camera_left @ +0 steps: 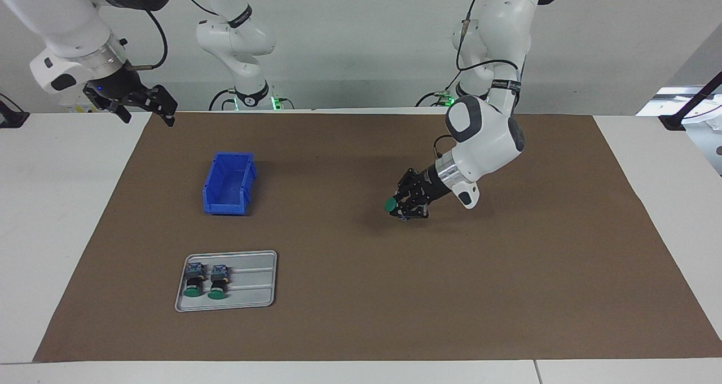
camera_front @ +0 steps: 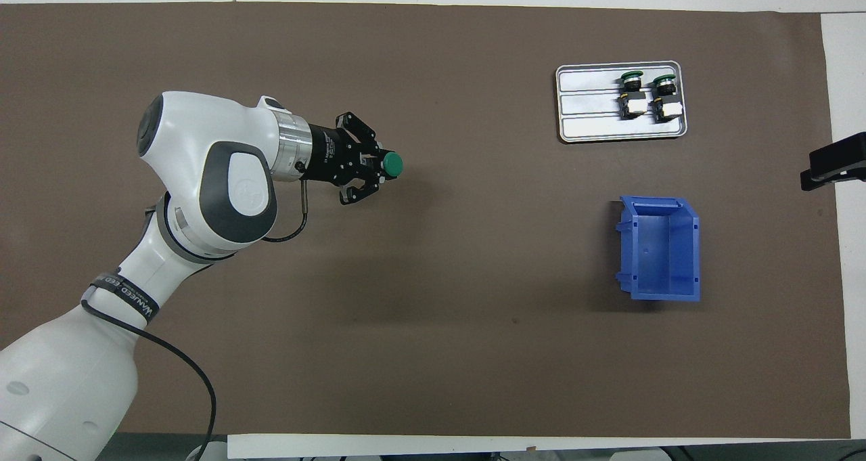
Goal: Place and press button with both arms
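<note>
Brown mat [camera_left: 361, 294] over a white table [camera_left: 51, 232], pale wall at the robots' end. Left gripper [camera_left: 401, 205] low over the mat toward the left arm's end, tilted steeply, pinching a button [camera_left: 390, 204] by its barrel, green cap pointing toward the right arm's end. Button and fingertips clear of the mat; shadow directly beneath. Right gripper [camera_left: 144, 109] raised over the table's edge at the right arm's end, close by the robots, fingers spread wide, holding nothing, waiting. Blue bin [camera_left: 229, 183] on the mat toward the right arm's end, open top up. Grey tray [camera_left: 254, 282] farther from the robots than the bin, well apart from it. Two more buttons [camera_left: 196, 282] side by side in the tray, lying flat, caps pointing away from the robots, crowded toward the tray's outer end.
</note>
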Robot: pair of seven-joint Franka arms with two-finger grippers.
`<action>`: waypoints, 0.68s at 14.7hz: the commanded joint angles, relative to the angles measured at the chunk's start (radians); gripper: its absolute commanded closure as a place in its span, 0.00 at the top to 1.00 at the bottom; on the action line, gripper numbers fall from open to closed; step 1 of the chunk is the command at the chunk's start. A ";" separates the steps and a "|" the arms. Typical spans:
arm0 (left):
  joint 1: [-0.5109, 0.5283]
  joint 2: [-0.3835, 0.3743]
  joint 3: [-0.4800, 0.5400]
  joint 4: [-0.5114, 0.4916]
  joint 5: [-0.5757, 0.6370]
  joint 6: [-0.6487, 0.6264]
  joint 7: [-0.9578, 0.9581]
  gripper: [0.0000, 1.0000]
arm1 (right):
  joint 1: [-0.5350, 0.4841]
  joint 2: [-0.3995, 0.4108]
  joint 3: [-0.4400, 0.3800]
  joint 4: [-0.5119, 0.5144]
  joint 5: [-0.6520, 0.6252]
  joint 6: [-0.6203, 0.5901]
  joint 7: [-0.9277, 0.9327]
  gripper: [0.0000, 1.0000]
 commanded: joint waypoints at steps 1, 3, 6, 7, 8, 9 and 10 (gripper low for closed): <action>0.037 -0.065 -0.003 -0.095 -0.109 0.014 0.111 0.07 | -0.003 -0.025 0.000 -0.029 0.001 0.014 -0.024 1.00; 0.051 -0.084 -0.003 -0.138 -0.192 0.010 0.169 0.07 | -0.003 -0.025 0.000 -0.029 0.001 0.014 -0.024 1.00; 0.045 -0.065 -0.003 -0.146 -0.327 0.015 0.246 0.07 | -0.003 -0.025 0.000 -0.029 0.001 0.014 -0.024 1.00; 0.051 -0.062 -0.003 -0.156 -0.362 0.009 0.278 0.07 | -0.003 -0.025 0.000 -0.029 0.001 0.014 -0.024 1.00; 0.054 -0.064 -0.003 -0.167 -0.405 -0.006 0.307 0.07 | -0.003 -0.025 0.000 -0.029 0.001 0.014 -0.024 1.00; 0.055 -0.061 -0.003 -0.169 -0.427 -0.034 0.320 0.07 | -0.003 -0.025 0.000 -0.029 0.001 0.014 -0.024 1.00; 0.060 -0.046 -0.003 -0.170 -0.441 -0.046 0.348 0.07 | -0.003 -0.025 0.000 -0.029 0.001 0.014 -0.024 1.00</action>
